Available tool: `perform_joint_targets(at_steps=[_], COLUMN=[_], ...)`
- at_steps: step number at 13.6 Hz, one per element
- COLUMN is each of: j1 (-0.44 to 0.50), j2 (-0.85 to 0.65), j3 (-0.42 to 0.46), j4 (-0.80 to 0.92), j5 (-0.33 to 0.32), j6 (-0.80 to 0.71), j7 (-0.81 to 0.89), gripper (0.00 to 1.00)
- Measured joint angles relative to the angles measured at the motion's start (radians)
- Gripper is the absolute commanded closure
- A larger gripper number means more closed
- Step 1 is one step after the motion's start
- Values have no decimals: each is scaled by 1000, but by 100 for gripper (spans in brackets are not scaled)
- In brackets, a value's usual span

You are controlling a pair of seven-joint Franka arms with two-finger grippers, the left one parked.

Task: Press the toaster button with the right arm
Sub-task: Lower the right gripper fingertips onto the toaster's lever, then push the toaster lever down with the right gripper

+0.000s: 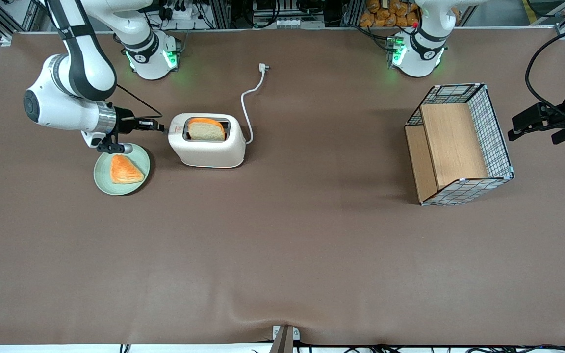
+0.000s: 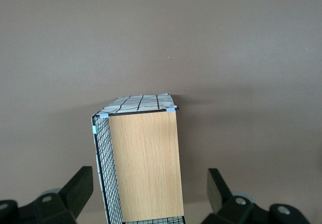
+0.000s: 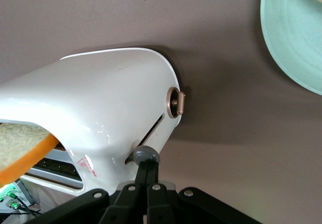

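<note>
the brown surface (image 1: 282,255) carries everything. toward the parked arm's end sits a wire basket (image 1: 459,144) with wooden panels, tipped on its side. the right arm (image 1: 74,83) reaches in slanting steeply down from the working end, its wrist over the rim of a green plate (image 1: 100,177) that holds an orange-crusted pastry (image 1: 124,170). the toaster (image 1: 207,142) stands just beside the plate, at about 2 o'clock from it in the front view, a bread slice (image 1: 206,130) upright in its slot; its white cord (image 1: 249,105) trails away from the front camera to a plug (image 1: 263,67). the gripper (image 3: 145,176) meets the toaster's narrow end, its fingers pressed together, their tips touching the button (image 3: 143,155), a grey knob at the slit on that end, beside a round bronze dial (image 3: 176,103).
</note>
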Motion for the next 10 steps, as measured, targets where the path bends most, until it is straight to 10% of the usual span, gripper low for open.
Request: perform_joint_targets(at_steps=[10], j1=[3], j2=[23], j3=[0], j4=[0], j5=[9], j6=[27], j7=[-3], gripper=[100])
